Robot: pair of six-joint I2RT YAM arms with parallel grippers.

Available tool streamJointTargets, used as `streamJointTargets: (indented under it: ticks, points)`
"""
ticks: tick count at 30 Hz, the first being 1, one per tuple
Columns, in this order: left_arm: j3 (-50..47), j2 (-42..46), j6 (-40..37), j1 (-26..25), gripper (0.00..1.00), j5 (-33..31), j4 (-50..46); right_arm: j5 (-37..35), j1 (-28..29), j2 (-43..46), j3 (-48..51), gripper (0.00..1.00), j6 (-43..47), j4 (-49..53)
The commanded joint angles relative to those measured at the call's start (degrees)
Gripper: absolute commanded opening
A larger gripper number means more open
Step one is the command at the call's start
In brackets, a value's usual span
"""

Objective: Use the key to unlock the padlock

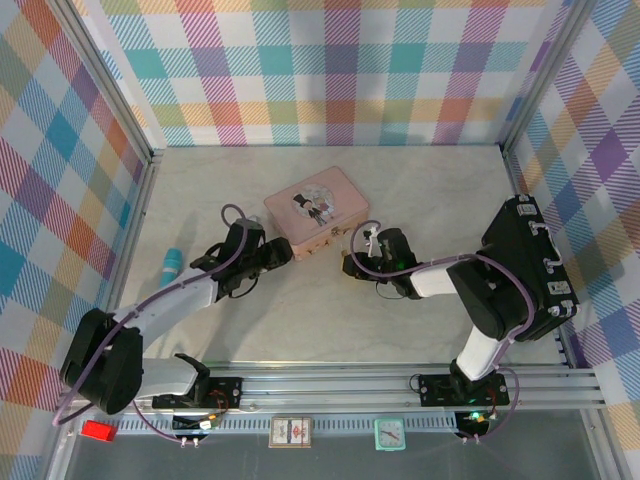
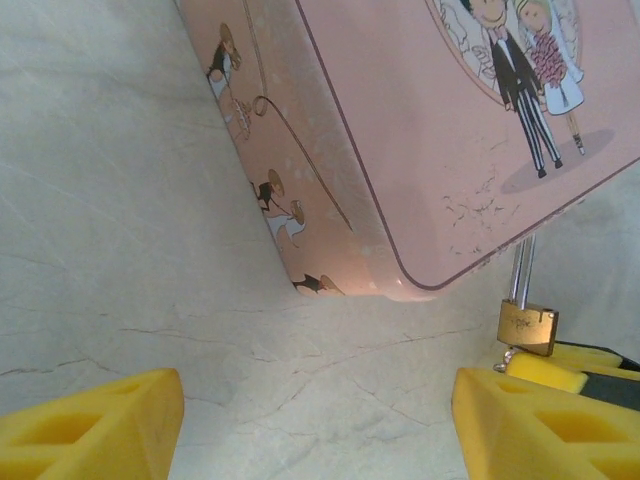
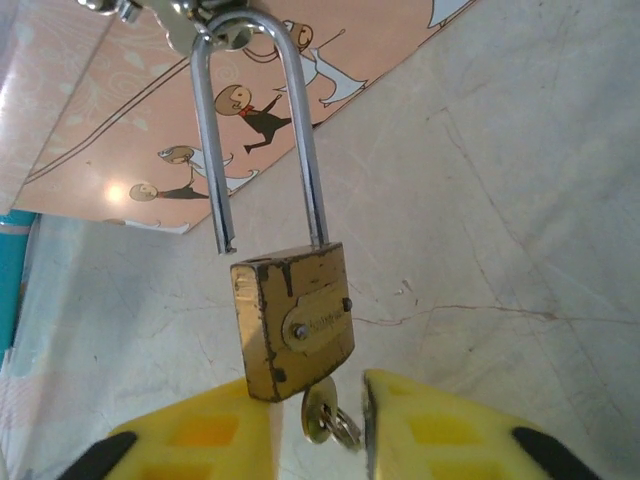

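- At the near edge of the pink rectangular tin box (image 1: 315, 205), the right arm reaches in low, its yellow-fingered right gripper (image 3: 323, 398) under the small brass padlock (image 3: 295, 320).
- Its fingers sit narrowly apart around the small metal key (image 3: 318, 412), which is in the keyhole. I cannot tell if they clamp it.
- The padlock hangs from the box clasp (image 3: 215, 25), with one leg of the silvery shackle (image 3: 310, 140) out of the body.
- The left arm is stretched to the box corner, with the left gripper (image 2: 320, 420) wide apart and empty.

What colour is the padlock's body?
The padlock is brass-gold with dark worn edges; best seen in the right wrist view.

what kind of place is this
Probably a robot test cell: plaid panel walls box in the table, two arms sit on an aluminium rail, and a padlock hangs from a pink tin.
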State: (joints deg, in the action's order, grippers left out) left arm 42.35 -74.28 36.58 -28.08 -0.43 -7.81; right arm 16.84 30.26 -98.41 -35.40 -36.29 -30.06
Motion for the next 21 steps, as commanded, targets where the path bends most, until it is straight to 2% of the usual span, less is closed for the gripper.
streamJointTargets:
  ticks: [1,12,16,21]
  points:
    - [3.53,-2.26,-0.09,0.74,0.71,0.85,-0.9,0.95,-1.86,2.08,-0.59,0.32,2.61,-0.14]
    - [7.21,-9.1,0.66,2.27,0.7,2.17,0.11,5.64,-5.12,-0.08,-7.86,0.4,6.46,5.72]
    - [7.12,-9.83,1.12,2.61,0.7,2.27,0.61,4.46,-5.1,-0.15,-6.04,0.42,6.19,4.56]
    - [8.12,-11.41,1.04,2.75,0.7,2.44,0.82,4.91,-5.21,-1.7,-7.65,0.38,9.26,4.89]
